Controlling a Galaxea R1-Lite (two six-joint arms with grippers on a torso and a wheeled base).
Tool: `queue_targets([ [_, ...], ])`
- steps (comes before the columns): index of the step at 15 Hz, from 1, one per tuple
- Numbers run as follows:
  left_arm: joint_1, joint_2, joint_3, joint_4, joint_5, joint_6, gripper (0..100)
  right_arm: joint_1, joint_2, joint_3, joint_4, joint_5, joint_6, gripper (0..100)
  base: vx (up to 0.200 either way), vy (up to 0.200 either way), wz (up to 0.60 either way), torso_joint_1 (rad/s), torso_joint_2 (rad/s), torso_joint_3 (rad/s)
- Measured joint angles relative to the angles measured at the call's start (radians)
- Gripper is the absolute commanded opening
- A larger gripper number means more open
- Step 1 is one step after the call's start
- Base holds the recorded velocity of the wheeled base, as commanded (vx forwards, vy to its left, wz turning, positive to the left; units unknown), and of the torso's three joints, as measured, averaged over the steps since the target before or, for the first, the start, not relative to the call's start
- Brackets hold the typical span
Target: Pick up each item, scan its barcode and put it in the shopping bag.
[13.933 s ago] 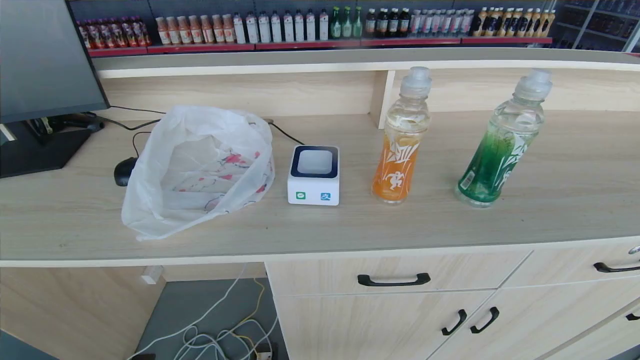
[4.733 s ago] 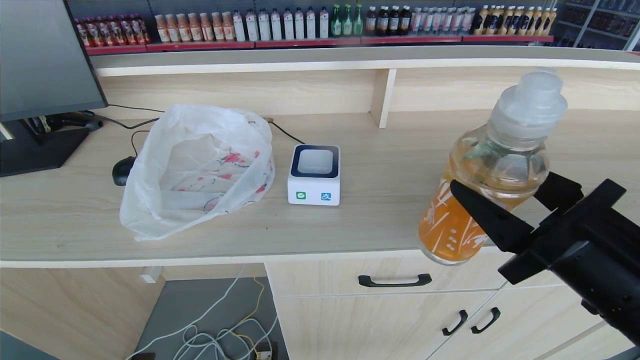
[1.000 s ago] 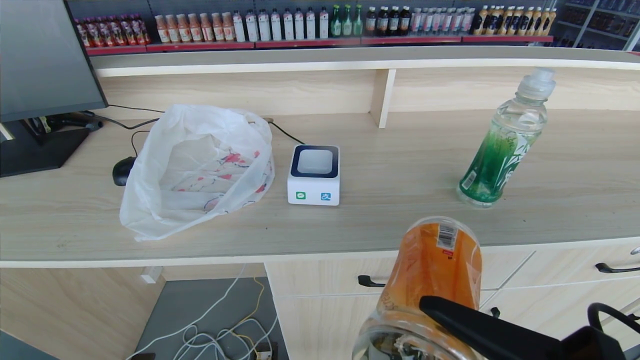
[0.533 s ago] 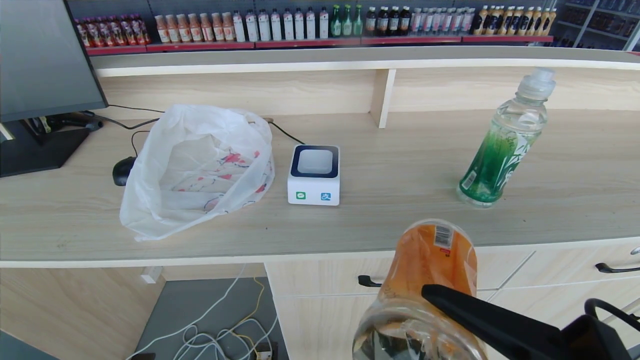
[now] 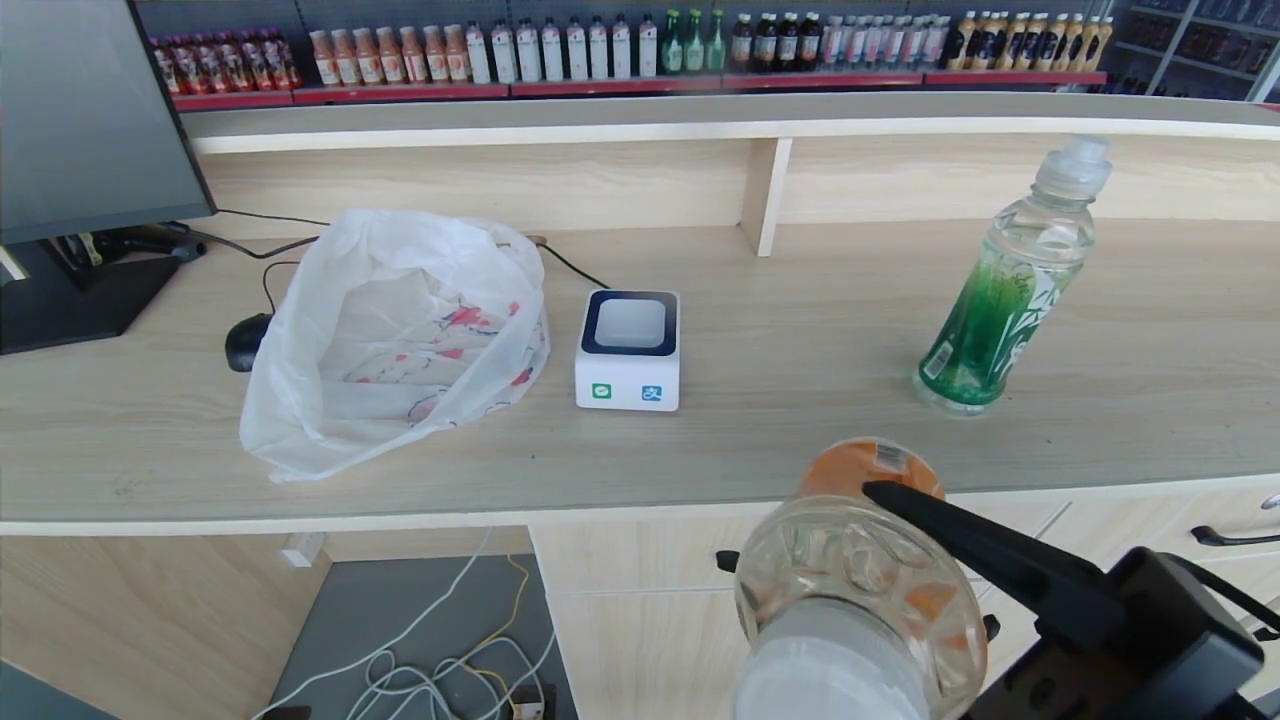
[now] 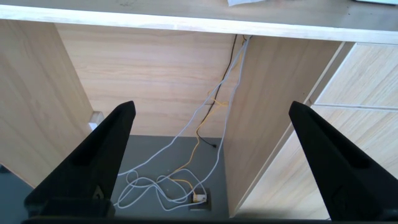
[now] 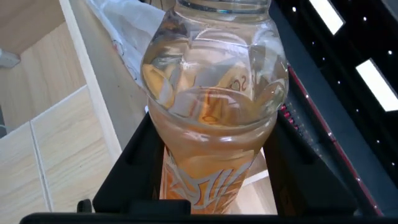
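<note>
In the head view my right gripper (image 5: 885, 540) is shut on the orange drink bottle (image 5: 850, 570) in front of the counter's front edge, to the right of the scanner. The bottle lies tipped over, its white cap toward the camera and its orange base toward the counter. The right wrist view shows the same bottle (image 7: 211, 118) clamped between the black fingers (image 7: 140, 158). The white scanner box (image 5: 628, 348) sits mid-counter, and the open white shopping bag (image 5: 400, 340) is just left of it. A green drink bottle (image 5: 1000, 300) stands upright at the right. My left gripper (image 6: 211, 107) is open above counter height, in front of the counter's edge.
A black mouse (image 5: 245, 342) and a monitor (image 5: 90, 110) occupy the counter's far left. A raised shelf with a divider (image 5: 765, 195) runs along the back. Drawers with black handles (image 5: 1230, 537) sit under the counter. Cables (image 6: 186, 180) lie on the floor beneath.
My right gripper has turned the orange bottle further, so its cap end now faces the camera and the barcode label is nearly out of sight. Everything on the counter is unchanged.
</note>
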Motion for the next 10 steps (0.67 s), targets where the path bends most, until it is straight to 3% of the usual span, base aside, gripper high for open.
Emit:
queue_targets([
  [5,0.000,0.000,0.000,0.000,0.000,0.000,100,-0.141,0.001,-0.033,0.000,0.000,0.281,0,0.000,0.000,0.00,0.000,0.00,0.000],
  [10,0.000,0.000,0.000,0.001,0.000,0.000,100,-0.223,0.039,-0.122,-0.001,-0.002,0.573,0,0.000,0.000,0.00,0.000,0.00,0.000],
])
